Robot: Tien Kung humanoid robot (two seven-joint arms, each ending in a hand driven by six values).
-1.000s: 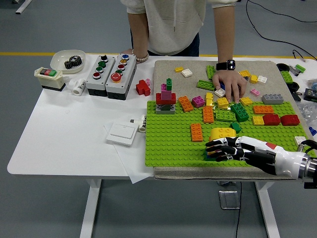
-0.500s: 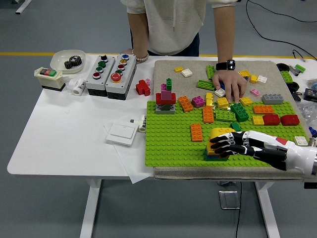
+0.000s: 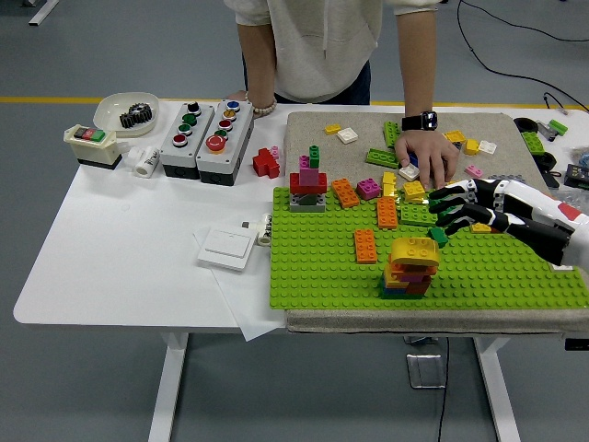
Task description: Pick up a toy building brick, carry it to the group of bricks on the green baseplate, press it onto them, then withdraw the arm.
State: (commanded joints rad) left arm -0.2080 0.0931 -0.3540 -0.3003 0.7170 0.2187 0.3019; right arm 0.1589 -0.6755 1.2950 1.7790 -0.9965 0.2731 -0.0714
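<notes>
We see the stack of bricks (image 3: 411, 268), capped by a yellow brick (image 3: 415, 250), standing near the six o'clock edge of the green baseplate (image 3: 322, 258). Toward one o'clock from it hovers our right hand (image 3: 457, 207), fingers loosely curled and grasping nothing, over a dark green brick (image 3: 416, 215). At twelve o'clock a person's hand (image 3: 425, 158) rests on loose bricks on the table (image 3: 120, 249).
</notes>
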